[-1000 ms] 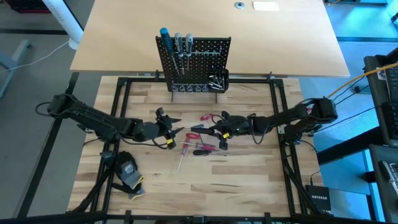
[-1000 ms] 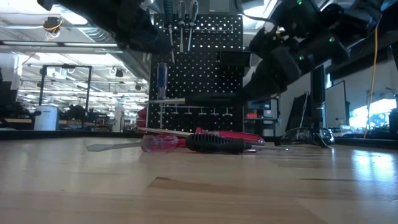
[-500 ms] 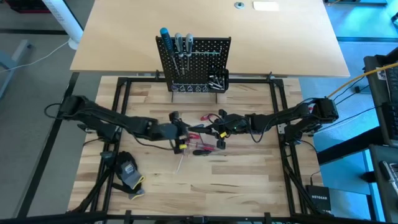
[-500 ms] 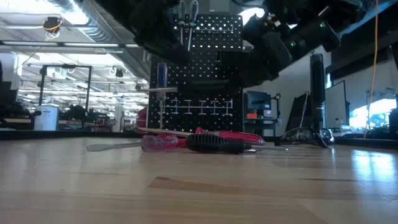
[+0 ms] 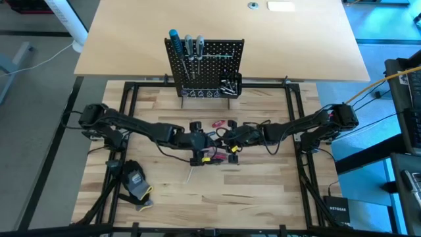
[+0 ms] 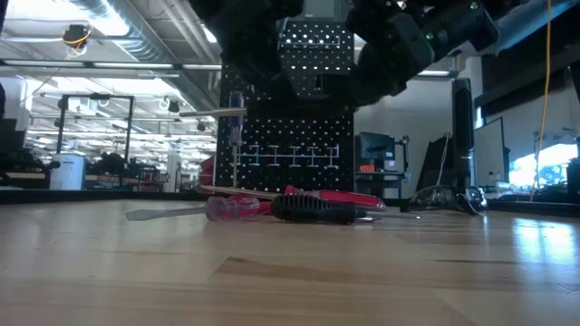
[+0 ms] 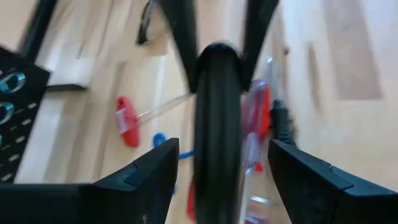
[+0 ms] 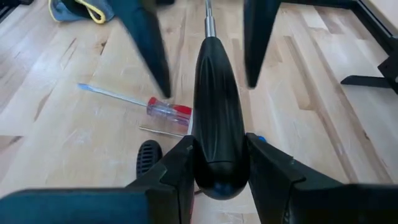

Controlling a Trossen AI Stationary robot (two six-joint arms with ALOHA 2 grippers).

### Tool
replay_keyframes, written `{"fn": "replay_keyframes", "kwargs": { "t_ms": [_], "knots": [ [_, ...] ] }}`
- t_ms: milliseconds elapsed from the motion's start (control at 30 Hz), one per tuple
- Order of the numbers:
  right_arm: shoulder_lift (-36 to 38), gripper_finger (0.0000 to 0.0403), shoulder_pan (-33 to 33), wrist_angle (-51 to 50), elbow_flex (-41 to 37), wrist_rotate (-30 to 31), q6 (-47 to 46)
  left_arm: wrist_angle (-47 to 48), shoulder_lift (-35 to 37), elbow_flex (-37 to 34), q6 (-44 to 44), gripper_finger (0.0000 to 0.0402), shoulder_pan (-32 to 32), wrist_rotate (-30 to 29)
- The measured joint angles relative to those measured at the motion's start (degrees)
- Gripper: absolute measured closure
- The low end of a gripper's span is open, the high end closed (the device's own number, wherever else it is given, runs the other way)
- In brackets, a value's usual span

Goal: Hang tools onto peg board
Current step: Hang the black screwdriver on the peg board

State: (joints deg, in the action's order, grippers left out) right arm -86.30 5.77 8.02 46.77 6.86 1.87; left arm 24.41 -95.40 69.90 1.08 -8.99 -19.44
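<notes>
My right gripper (image 8: 217, 142) is shut on a black-handled screwdriver (image 8: 214, 93) above the table's middle (image 5: 231, 138). Its silver shaft (image 6: 213, 113) points toward the table's left. My left gripper (image 7: 221, 149) is open, and its fingers (image 8: 146, 53) stand on either side of the handle's front end without touching it. More tools lie on the table below: a red-handled screwdriver (image 8: 168, 111), a red T-shaped key (image 7: 127, 121) and a black-handled driver (image 6: 313, 210). The peg board (image 5: 205, 66) stands upright at the far side, with blue-handled (image 5: 174, 38) and grey-handled tools hanging on it. My right gripper pinches the screwdriver's black handle between its two fingers, on the half near the butt end (image 8: 217, 162). The fingers come from the table's right, slanting a little downward, and lie along the tool. The screwdriver is lifted clear of the table, roughly level.
A black-and-yellow glove (image 5: 135, 181) lies near the front left. A black metal frame (image 5: 128, 118) runs around the work area. Cables (image 5: 270, 125) trail beside the right arm. Bare wood (image 5: 250, 191) stretches toward the near edge.
My left gripper has travelled toward the table's right and turned, closing in on the right gripper until its fingers flank the held screwdriver. My right gripper has risen a little with the screwdriver, whose shaft now stands higher against the peg board.
</notes>
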Motion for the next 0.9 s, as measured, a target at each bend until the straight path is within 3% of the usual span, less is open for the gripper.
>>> {"fn": "replay_keyframes", "kwargs": {
  "t_ms": [300,733,900],
  "knots": [
    [-0.02,0.0281,-0.01,-1.17,2.05,0.03,0.15,0.09,-0.01,-0.03,1.91,0.0171,2.23,2.89],
    [-0.04,0.0280,-0.15,-1.86,2.06,-0.57,0.39,-1.01,-0.01,-0.03,1.36,0.0290,3.16,6.93],
    [-0.06,0.0257,-0.12,-1.15,2.05,-0.79,-0.13,-1.18,-0.01,-0.03,0.57,0.0297,3.21,8.75]
  ]
}}
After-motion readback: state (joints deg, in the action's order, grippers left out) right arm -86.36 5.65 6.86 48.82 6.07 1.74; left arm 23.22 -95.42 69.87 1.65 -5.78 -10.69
